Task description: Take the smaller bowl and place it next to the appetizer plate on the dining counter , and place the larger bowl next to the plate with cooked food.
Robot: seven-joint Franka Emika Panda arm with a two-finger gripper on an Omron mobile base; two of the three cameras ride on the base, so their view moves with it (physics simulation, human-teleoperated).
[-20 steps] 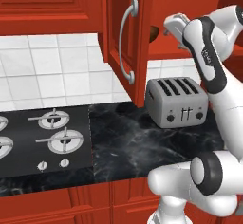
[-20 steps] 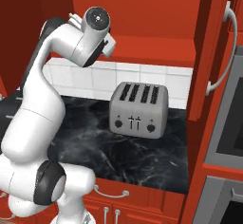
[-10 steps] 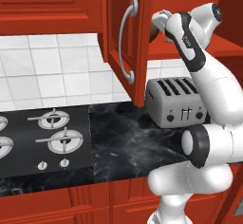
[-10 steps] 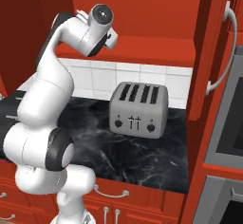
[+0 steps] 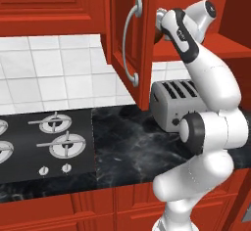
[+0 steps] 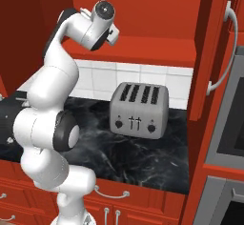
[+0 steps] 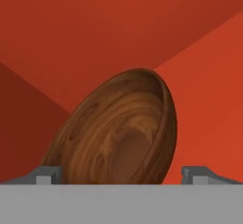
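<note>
Hand view: the spread hand (image 7: 121,174) frames the smaller bowl (image 7: 118,130) inside the red cabinet (image 7: 95,28); arm has reached deeper above the toaster (image 6: 138,109).

A silver toaster (image 6: 138,109) stands on the black marble counter (image 6: 143,155) beside the stovetop (image 5: 44,144).

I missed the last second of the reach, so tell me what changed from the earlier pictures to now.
The arm has swung its hand further into the open upper cabinet, so the pincer now stands open short of the smaller bowl on the shelf, not yet closed on it. Nothing was gripped or released. The toaster, the stove and the cabinet door stayed as they were.
</note>
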